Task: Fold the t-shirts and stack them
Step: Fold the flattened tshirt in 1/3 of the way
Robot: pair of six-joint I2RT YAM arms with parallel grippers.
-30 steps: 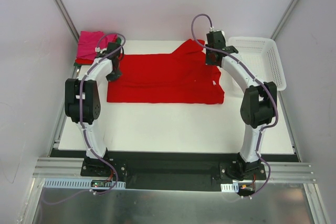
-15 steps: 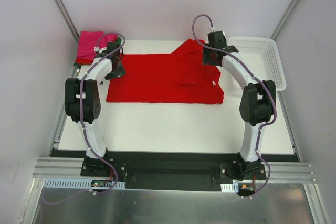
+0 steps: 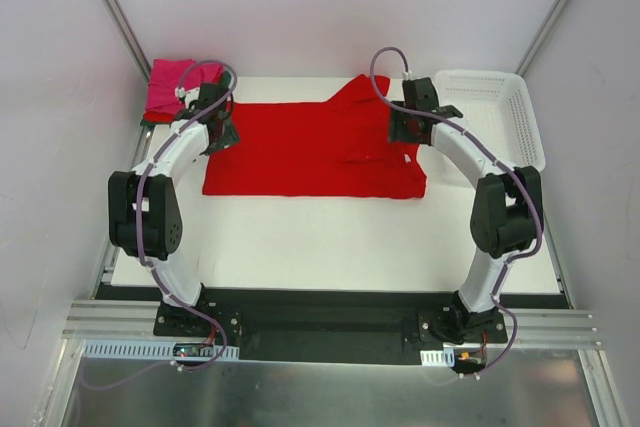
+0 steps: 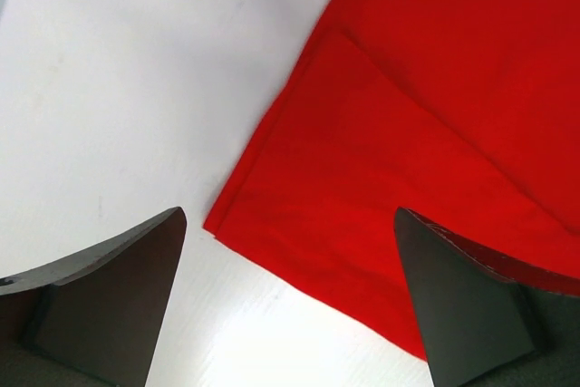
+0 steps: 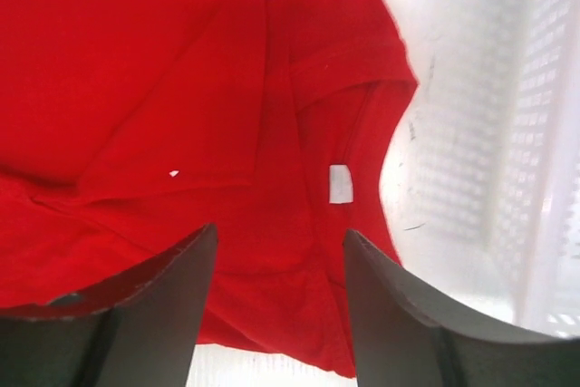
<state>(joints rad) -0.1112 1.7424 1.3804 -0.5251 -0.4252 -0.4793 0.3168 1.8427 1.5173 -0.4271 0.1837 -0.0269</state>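
Flanking one red t-shirt (image 3: pixel 300 152), two hands (image 3: pixel 226 137) (image 3: pixel 400 133) gape.

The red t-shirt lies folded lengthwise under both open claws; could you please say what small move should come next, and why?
Probably lower the left claw and pinch the red t-shirt at its hem corner, ready to fold it toward the collar. The shirt lies flat as a long band, and that corner shows between the open jaws.

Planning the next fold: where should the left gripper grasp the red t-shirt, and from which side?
Likely its left-end corner, approached from the table side: the red t-shirt lies flat there in layers with a clean edge, and the open left gripper hangs above it.
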